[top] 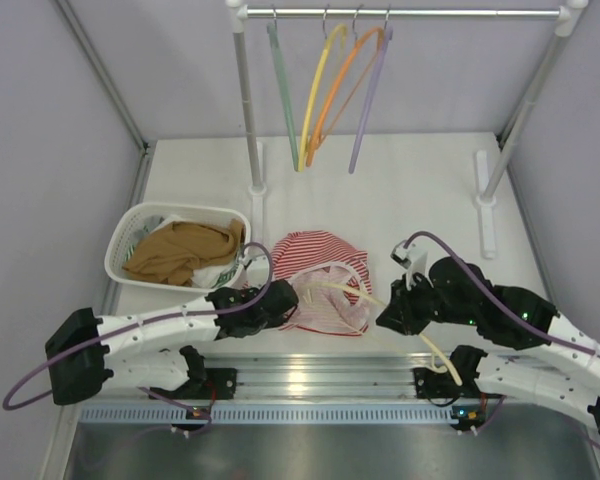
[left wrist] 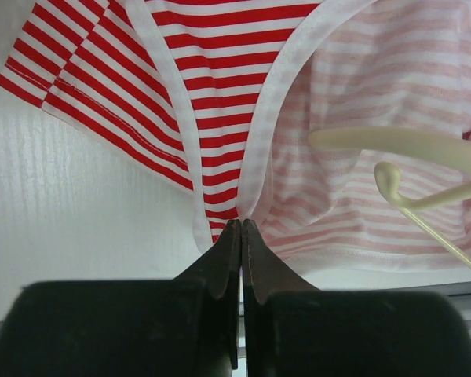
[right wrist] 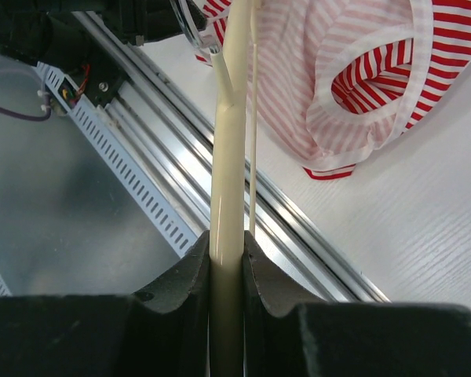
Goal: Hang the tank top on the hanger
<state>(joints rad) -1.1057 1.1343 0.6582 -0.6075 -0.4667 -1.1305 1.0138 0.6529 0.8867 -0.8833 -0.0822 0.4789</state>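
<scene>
Our left gripper (left wrist: 241, 224) pinches the tank top (left wrist: 220, 118), lying at six o'clock on the white table (top: 420, 190); our right gripper (right wrist: 226, 236) clamps the hanger (right wrist: 229, 149), its hook hidden. Rack (top: 400, 13) stands at twelve.

4 rail hangers (top: 325, 95), 1 cream hanger (right wrist: 228, 157), 1 tank top (top: 320, 250), 1 basket (top: 120, 243), 1 tan garment (top: 180, 255), 2 arms (top: 160, 325).

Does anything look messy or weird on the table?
Yes. The tank top lies bunched and partly inside out, its pale side showing, with the hanger held above it. Clothes in the basket are heaped up over the rim.
</scene>
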